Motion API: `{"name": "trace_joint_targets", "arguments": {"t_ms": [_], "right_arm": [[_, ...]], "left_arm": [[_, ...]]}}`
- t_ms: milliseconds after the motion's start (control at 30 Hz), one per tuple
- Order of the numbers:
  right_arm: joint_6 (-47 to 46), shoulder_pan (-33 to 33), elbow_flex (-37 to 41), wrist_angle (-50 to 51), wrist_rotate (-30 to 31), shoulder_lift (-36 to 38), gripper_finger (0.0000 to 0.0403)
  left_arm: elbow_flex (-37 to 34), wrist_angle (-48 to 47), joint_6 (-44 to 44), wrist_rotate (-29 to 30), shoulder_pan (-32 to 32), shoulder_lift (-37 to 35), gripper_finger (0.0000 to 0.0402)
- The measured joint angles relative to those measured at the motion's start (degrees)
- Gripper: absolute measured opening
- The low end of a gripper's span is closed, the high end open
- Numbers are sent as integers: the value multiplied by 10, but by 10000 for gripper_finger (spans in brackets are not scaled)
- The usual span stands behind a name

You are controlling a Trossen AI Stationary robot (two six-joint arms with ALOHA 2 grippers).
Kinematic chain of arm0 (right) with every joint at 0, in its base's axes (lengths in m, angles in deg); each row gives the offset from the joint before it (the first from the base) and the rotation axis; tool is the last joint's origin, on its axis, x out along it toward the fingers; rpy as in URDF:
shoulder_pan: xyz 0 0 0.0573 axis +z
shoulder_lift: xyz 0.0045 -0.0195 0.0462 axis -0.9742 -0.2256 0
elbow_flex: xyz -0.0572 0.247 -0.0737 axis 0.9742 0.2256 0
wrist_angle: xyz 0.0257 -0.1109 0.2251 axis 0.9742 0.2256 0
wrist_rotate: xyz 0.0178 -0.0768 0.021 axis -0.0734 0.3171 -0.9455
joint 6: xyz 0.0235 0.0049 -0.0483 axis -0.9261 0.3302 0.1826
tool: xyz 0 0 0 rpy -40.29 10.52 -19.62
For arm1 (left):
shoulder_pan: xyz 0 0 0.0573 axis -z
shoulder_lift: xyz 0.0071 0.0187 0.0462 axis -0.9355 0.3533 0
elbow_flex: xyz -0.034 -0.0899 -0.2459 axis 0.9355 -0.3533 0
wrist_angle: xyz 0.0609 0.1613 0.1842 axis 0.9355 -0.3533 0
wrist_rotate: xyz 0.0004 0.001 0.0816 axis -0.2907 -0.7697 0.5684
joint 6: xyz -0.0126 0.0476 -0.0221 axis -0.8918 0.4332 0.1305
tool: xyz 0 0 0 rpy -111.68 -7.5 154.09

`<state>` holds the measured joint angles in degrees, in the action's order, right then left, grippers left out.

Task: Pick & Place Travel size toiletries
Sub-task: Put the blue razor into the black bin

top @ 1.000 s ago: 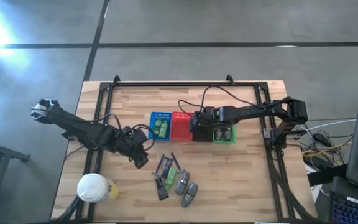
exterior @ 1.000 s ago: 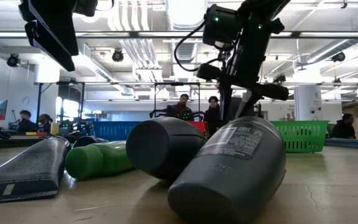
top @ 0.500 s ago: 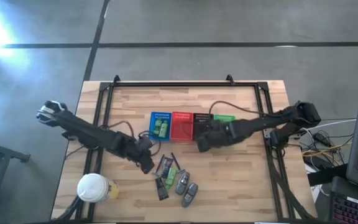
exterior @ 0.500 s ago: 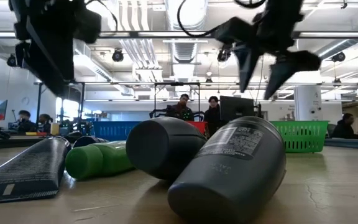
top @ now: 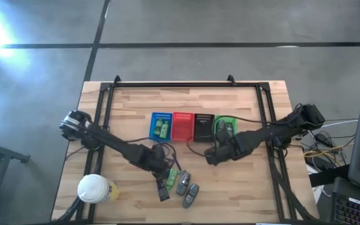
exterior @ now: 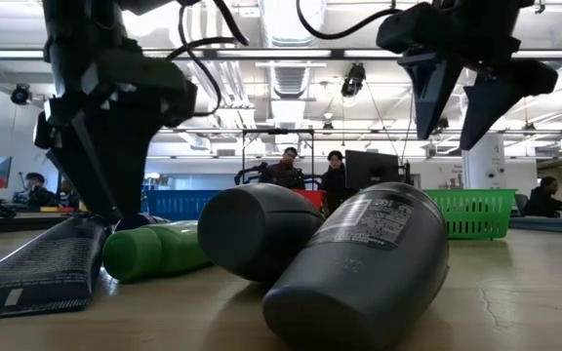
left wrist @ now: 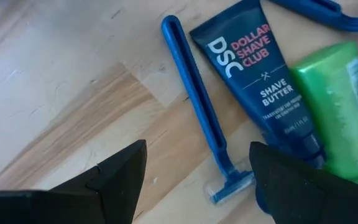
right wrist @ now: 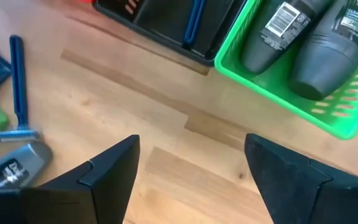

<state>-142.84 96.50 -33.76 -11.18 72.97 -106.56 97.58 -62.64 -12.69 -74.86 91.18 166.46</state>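
Hovering open, left gripper (left wrist: 194, 171) straddles blue razor (left wrist: 198, 140), head nearest fingers.

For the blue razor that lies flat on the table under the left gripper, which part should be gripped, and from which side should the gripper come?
Grip the blue razor at the middle of its thin straight handle, coming straight down from above with the open left gripper, one finger on each long side. The handle lies flat with bare wood on one side, but the shave butter tube lies close on the other, so room there is tight.

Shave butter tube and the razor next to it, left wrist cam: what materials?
Shave butter tube: looks like soft plastic, dark blue, slight sheen, printed white lettering. Razor: looks like moulded hard plastic, blue, glossy, with a ridge along the handle. Both lie on a pale wood-grain table.
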Motion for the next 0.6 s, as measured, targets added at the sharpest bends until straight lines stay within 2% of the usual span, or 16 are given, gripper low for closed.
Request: {"name": "trace_joint_targets", "arguments": {"t_ms": [200,400,600], "right_arm": [[17,9,0,2,11,0,292],[36,9,0,13,11,2,274],[44,9,0,13,11,6,249]], "left_arm": [[2,4,-21,8,-3,31,263],[4,12,-27,16,-4,60,191],[5,11,-23,29,-6,55,111]]}}
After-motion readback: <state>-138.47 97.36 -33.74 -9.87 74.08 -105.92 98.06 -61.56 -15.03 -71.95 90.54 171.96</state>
